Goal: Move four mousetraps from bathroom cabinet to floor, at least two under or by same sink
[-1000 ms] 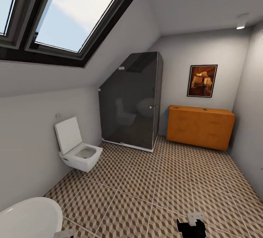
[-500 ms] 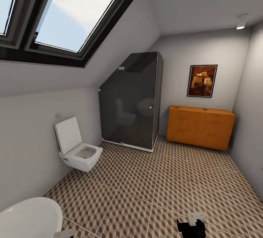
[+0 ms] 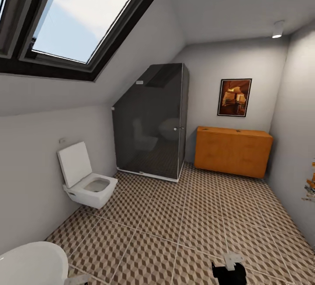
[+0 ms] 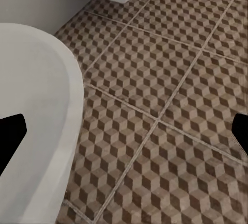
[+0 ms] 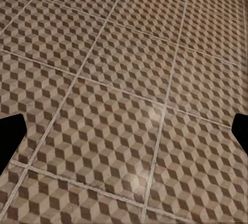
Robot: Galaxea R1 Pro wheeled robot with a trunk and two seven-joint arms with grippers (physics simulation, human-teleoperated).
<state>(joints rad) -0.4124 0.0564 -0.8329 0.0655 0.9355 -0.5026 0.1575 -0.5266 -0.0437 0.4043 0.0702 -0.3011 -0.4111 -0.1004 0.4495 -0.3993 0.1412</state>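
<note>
The large square floor tiles [image 3: 210, 228] carry a repeating cube pattern in brown, beige and white, crossed by pale grout lines. On them, against the grey far wall, stands the wide orange-brown wooden cabinet [image 3: 232, 150]. Above the cabinet hangs a black-framed picture [image 3: 234, 97] in warm amber and brown tones. Beside the cabinet is a dark smoky-grey glass shower enclosure [image 3: 148, 121], and further from it a white wall-hung toilet [image 3: 85, 183]. The rounded sink rim [image 4: 36, 131] is plain white. The skylight frame [image 3: 87, 64] is black around pale blue sky.
</note>
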